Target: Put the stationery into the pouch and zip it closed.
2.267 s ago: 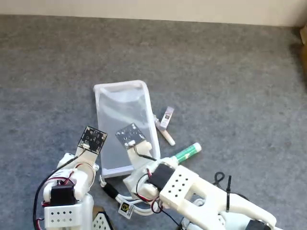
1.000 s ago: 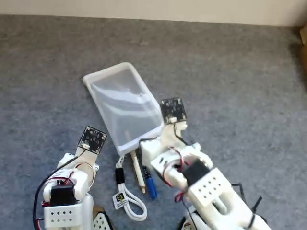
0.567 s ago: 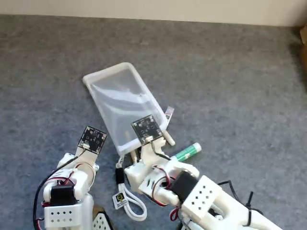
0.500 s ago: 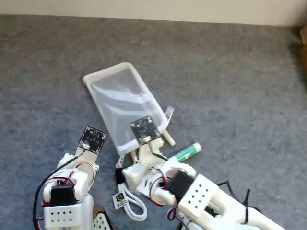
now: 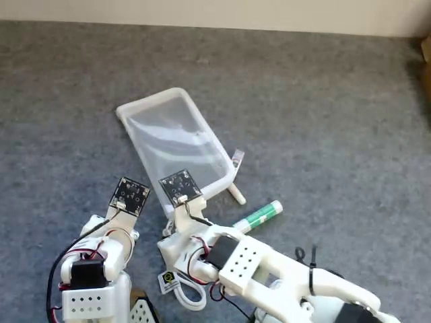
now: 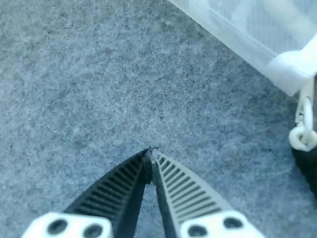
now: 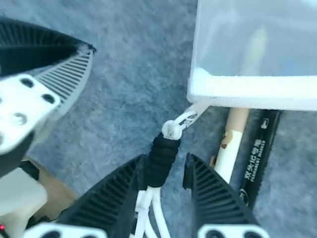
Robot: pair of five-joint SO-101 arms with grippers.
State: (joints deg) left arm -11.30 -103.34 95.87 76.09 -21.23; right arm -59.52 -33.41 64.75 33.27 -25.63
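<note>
The translucent white pouch (image 5: 174,141) lies slanted on the grey carpet, its mouth end (image 7: 252,91) toward the arms. A white cord knot joins a black zipper pull (image 7: 161,154) to the pouch's corner. My right gripper (image 7: 166,159) is open, its fingers on either side of that pull. One finger touches the pull and a gap shows at the other. A cream pen (image 7: 232,144) and a black marker (image 7: 260,153) lie just outside the mouth. A green-capped stick (image 5: 259,215) and a small white clip (image 5: 236,160) lie right of the pouch. My left gripper (image 6: 150,151) is shut over bare carpet, near the pouch corner (image 6: 292,69).
A white cord loop with a tag (image 5: 178,288) lies between the two arm bases. The left arm's fingers (image 7: 54,69) sit close beside the right gripper. Open carpet stretches to the far side and to the right. A pale wall edge runs along the back.
The right arm has swung left along the pouch's mouth to its near-left corner, covering the pens. Earlier the pouch was turned to a slant. The left arm has stayed put.
</note>
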